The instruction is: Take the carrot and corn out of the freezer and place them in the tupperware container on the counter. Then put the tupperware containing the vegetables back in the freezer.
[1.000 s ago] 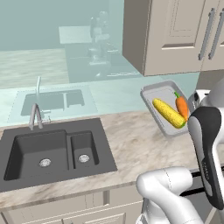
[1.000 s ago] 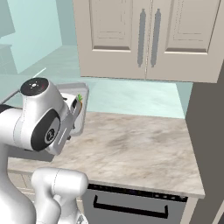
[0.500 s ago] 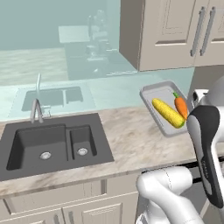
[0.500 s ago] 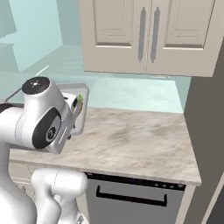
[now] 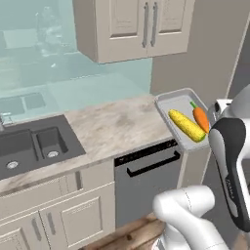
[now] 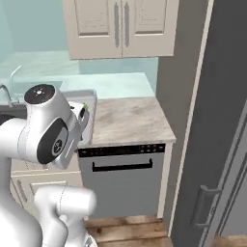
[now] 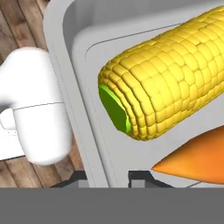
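Two veg loaded: corn [image 5: 186, 125] and carrot [image 5: 200, 118] lie side by side in the tupperware container [image 5: 169, 104].
Grip: gripper [image 7: 108, 180] pinches the container's rim wall, jaws nearly together, one finger each side.
Tray position: lifted, hanging past the counter [image 5: 117, 127] end, above the dishwasher [image 6: 123, 181] side – wood floor [image 7: 26, 26] shows beneath.
Step, my read: carry to the freezer [image 6: 217, 144].
Do it well: keep tray level, slow turns – veg are loose, rim is low.
Room: freezer door edge close on the right; open floor in front.
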